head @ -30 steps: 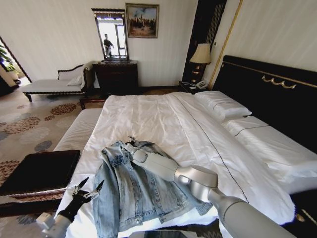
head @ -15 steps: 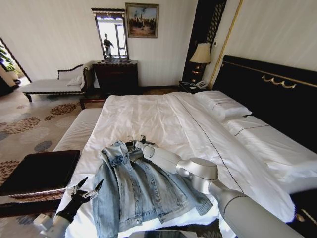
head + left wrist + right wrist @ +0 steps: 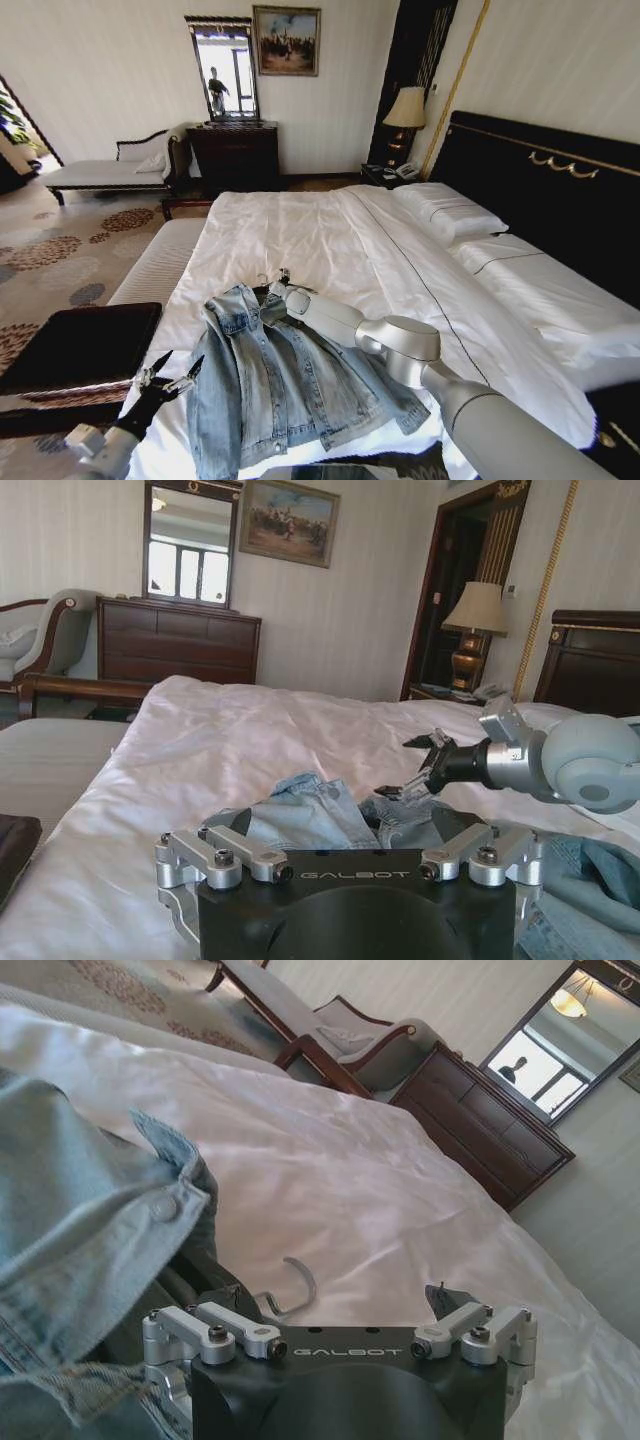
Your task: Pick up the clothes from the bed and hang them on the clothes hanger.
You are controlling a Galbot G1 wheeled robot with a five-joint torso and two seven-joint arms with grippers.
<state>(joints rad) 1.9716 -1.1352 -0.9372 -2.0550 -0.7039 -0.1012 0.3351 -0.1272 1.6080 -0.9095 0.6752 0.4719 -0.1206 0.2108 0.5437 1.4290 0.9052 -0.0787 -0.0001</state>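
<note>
Soft, floppy denim jacket (image 3: pixel 285 385) on the bed (image 3: pixel 330 240); right tool (image 3: pixel 277 283), spread open and empty, at its twelve-o'clock collar beside the hanger hook (image 3: pixel 290 1288), likely the best hold; left tool (image 3: pixel 168 372) open, idle at eight o'clock

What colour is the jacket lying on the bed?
Faded light blue denim jacket; clearest in the head view.

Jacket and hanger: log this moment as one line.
jacket: flat on bed | hanger hook: at collar | right end effector: open, at collar | left end effector: open, above bed
</note>
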